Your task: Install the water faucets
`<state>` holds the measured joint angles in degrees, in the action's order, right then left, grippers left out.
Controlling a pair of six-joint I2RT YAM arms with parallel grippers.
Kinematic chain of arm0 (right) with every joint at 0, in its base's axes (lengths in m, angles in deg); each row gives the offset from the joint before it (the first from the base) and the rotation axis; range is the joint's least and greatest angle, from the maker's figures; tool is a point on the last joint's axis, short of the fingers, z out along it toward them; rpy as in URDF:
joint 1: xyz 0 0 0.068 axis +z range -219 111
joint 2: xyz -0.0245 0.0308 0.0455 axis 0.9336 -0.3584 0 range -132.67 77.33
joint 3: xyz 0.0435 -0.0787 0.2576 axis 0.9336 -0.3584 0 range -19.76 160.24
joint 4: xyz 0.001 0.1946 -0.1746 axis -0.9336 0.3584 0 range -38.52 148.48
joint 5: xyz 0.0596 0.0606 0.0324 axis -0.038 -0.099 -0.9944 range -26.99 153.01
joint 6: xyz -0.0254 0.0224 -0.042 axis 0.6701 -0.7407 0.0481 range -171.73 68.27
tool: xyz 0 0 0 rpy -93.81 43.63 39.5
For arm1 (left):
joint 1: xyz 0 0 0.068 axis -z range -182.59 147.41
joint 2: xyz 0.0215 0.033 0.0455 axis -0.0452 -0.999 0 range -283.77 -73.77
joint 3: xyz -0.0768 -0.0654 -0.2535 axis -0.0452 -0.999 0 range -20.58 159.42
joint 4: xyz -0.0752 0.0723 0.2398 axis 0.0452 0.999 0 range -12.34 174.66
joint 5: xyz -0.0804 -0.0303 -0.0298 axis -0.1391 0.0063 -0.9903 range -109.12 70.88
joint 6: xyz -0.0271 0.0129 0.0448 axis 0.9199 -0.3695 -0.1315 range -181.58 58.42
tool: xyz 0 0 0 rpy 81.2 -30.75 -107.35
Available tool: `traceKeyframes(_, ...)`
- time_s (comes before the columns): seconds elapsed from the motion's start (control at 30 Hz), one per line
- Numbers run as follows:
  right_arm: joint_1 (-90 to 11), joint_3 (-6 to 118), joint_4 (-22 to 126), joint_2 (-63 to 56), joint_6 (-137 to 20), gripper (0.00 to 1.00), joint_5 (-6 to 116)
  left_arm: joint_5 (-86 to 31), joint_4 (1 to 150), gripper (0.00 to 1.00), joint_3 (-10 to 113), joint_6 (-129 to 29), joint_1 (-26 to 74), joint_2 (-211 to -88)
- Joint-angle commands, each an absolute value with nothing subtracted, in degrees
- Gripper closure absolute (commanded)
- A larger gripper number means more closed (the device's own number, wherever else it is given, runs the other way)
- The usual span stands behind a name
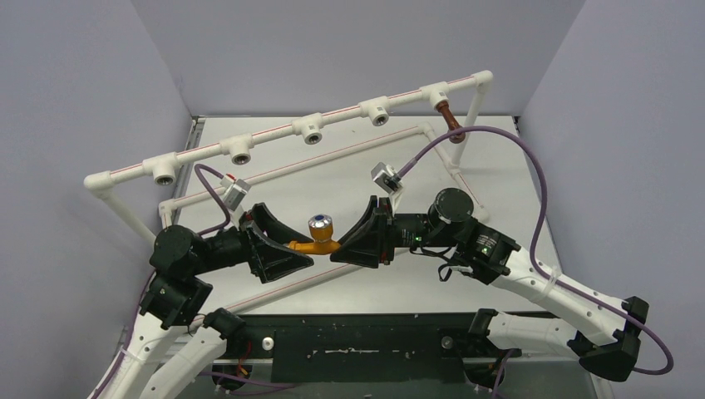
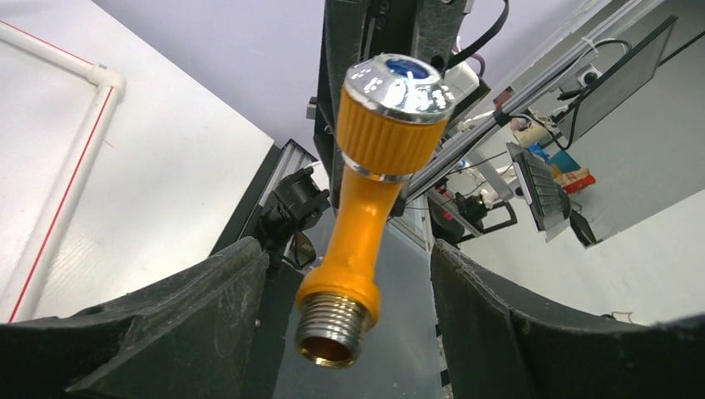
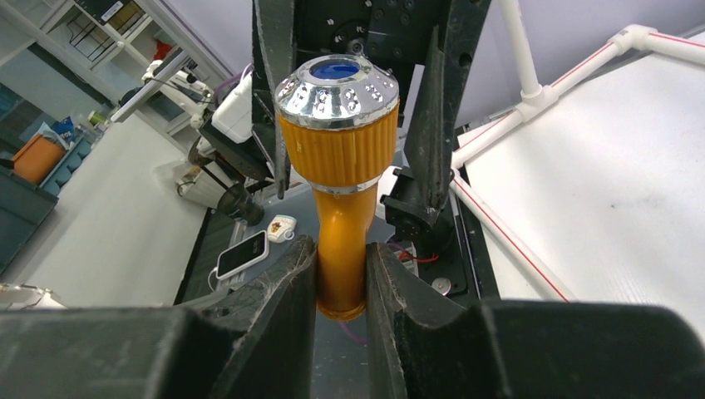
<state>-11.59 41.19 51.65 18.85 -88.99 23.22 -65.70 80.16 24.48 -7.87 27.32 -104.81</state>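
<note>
The orange-yellow faucet (image 1: 320, 237) with a round silver end hangs above the table's middle, between both grippers. My right gripper (image 1: 342, 248) is shut on its orange spout, as the right wrist view shows (image 3: 342, 283), with the faucet (image 3: 337, 150) standing up from the jaws. My left gripper (image 1: 295, 249) is open; in the left wrist view the faucet's (image 2: 366, 208) threaded metal end (image 2: 332, 328) sits between my left gripper's (image 2: 349, 332) fingers (image 2: 166, 324) without touching them. The dark reddish-brown faucet (image 1: 450, 119) hangs from the far-right tee socket of the pipe frame.
The white pipe frame (image 1: 274, 141) runs across the back with several open tee sockets (image 1: 312, 129). A lower pipe with a red stripe (image 1: 332, 158) crosses the table behind the arms. A purple cable (image 1: 515, 150) loops over the right arm.
</note>
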Motion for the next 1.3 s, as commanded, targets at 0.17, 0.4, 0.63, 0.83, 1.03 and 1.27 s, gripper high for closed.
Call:
traceKeyframes(0.17, -11.75, 40.9, 49.59, 21.94, -91.51, 1.0, 26.18, -67.49, 75.03, 0.41, 27.01, -6.48, 27.38, -103.87)
traceKeyframes(0.4, -11.71, 39.96, 49.83, 22.33, -92.27, 1.0, 26.07, -67.51, 73.19, 0.57, 26.43, -5.31, 27.38, -103.45)
traceKeyframes(0.63, -11.73, 37.67, 46.76, 23.49, -94.84, 1.0, 24.97, -66.7, 70.17, 0.58, 24.83, -3.07, 27.38, -102.39)
traceKeyframes(0.83, -11.73, 37.09, 44.89, 23.07, -96.24, 1.0, 24.6, -66.33, 69.11, 0.58, 24.11, -2.41, 27.38, -102.29)
traceKeyframes(1.03, -11.73, 37.45, 44.95, 22.12, -96.29, 1.0, 24.6, -66.3, 69.22, 0.63, 23.87, -2.77, 27.38, -102.34)
traceKeyframes(1.27, -11.73, 37.46, 46.31, 22.2, -95.17, 0.97, 25.54, -65.69, 70.69, 1.0, 23.81, -3.87, 27.38, -101.94)
